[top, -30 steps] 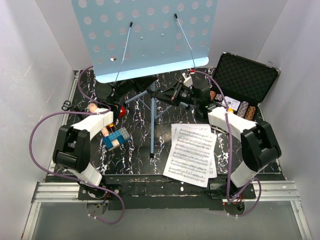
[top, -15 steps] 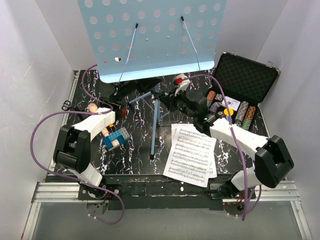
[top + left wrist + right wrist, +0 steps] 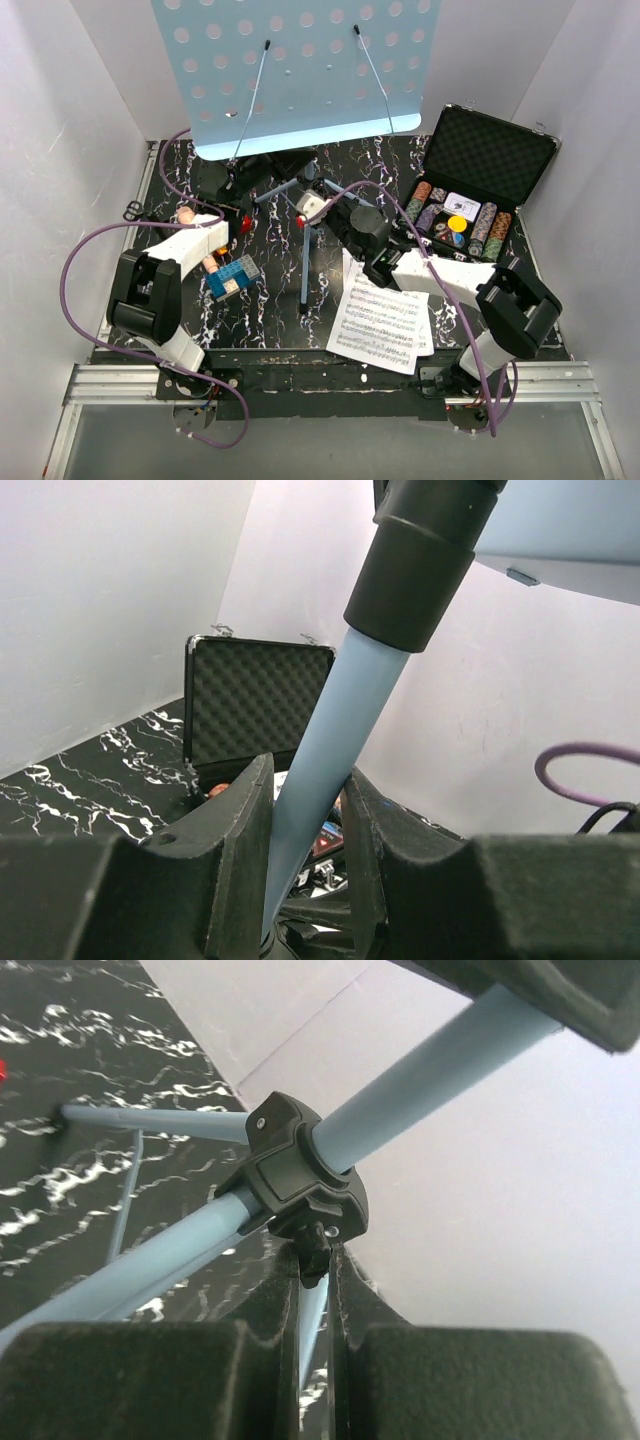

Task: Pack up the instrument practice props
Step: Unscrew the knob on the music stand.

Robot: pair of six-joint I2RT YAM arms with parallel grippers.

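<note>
now the left gripper (image 3: 305, 860) holds the steep music stand pole (image 3: 335, 730); the right gripper (image 3: 318, 1295) pinches its collar knob (image 3: 316, 1244)

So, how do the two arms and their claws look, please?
The left arm and right arm have white links and boxy black joints. A purple cable loops along each. The left claw and right claw are matte black.

Setting: robot test cell in a lab. Plain white panels (image 3: 60, 150) wall in a black marble-patterned worktop (image 3: 262, 312) on three sides. An aluminium rail (image 3: 110, 385) along the near edge carries the left arm (image 3: 150, 290) and right arm (image 3: 505, 310). Purple cables (image 3: 62, 275) loop loose.
</note>
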